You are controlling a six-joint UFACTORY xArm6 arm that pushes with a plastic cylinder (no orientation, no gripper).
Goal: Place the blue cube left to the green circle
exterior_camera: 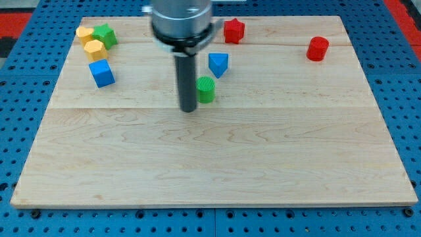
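Note:
The blue cube [101, 72] sits on the wooden board at the view's left. The green circle [206, 89], a short green cylinder, stands near the board's middle top. My tip [189, 109] rests on the board just left of the green circle, close beside it and slightly below it. The blue cube lies well to the left of my tip and a little higher in the view.
A blue triangular block [218, 64] sits just above the green circle. A red star [233, 30] and a red cylinder [317, 49] are at the top right. Two yellow blocks [94, 49] [83, 33] and a green star [104, 35] cluster at the top left. The board [210, 164] lies on a blue pegboard.

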